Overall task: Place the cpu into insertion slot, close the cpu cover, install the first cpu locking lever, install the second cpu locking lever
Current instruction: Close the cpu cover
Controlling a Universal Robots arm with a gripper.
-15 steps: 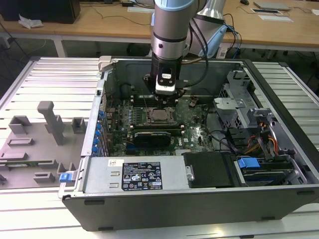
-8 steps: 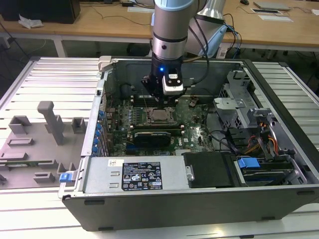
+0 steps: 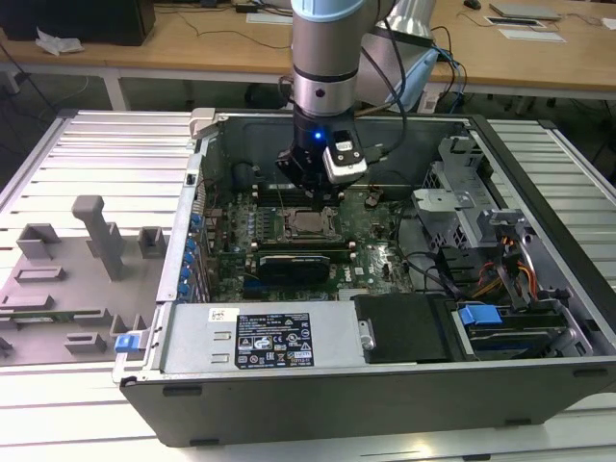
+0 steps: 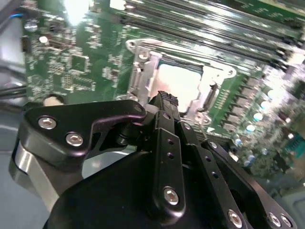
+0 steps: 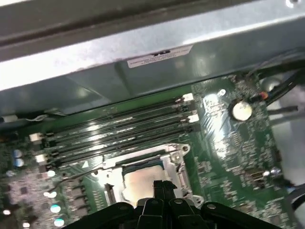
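Tabletop [image 3: 106, 144] of ribbed pale metal carries an open grey steel computer case [image 3: 385, 395]; wooden desks [image 3: 192, 43] stand behind. Inside, the green circuit board [image 3: 380, 255] lies flat. The gripper [image 3: 311, 199] hangs just above the insertion slot [image 3: 291, 227], fingers [image 4: 167, 109] pressed together, holding nothing. The cpu [image 4: 183, 83], pale and square, sits in that slot, framed by the silvery cpu cover [image 4: 143, 76].

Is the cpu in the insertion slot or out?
In. The pale cpu lies flat within the silvery rim of the insertion slot in both wrist views; the hand is shut above it, empty.
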